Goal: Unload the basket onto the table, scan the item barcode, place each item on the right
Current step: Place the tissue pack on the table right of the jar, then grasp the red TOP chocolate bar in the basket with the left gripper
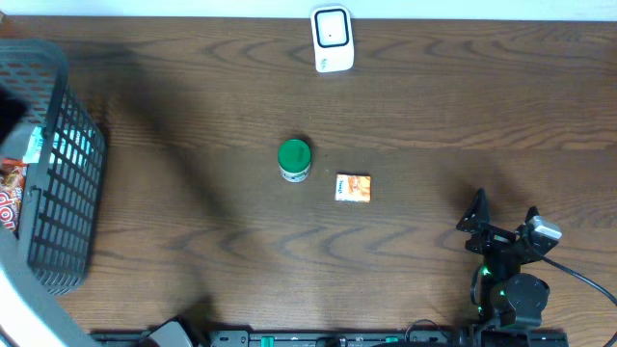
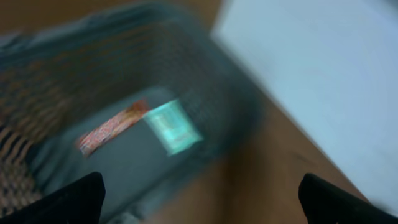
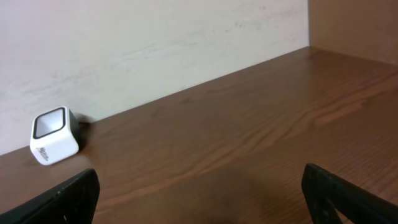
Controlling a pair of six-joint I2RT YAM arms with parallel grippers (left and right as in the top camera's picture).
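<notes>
Two items lie near the middle of the worktop point(image 1: 193, 77): a green-lidded jar point(image 1: 294, 160) and, just beside it on the right, a small orange box point(image 1: 353, 188). Either could be the one to scan, and no barcode shows on them. The scanner point(image 1: 331, 39) stands at the centre of the far edge.

The right gripper point(image 1: 503, 216) hangs near the front right corner, jaws wide, holding nothing. The left gripper point(image 2: 202, 202) is over the basket point(image 1: 58, 164) at the left edge, jaws also wide and empty. Its view is blurred, with an orange packet point(image 2: 112, 127) and a teal packet point(image 2: 173, 127) in the basket below.

Likely troubles:
- Jar and box sit close together, so fingers closing on one may knock the other.
- The round jar could slip or roll.
- A grip could cover the barcode or turn the wrong face to the scanner.
- The left arm could catch the basket rim.

There is plenty of room to move. Bare wood runs from the items to the scanner and across the right half.
</notes>
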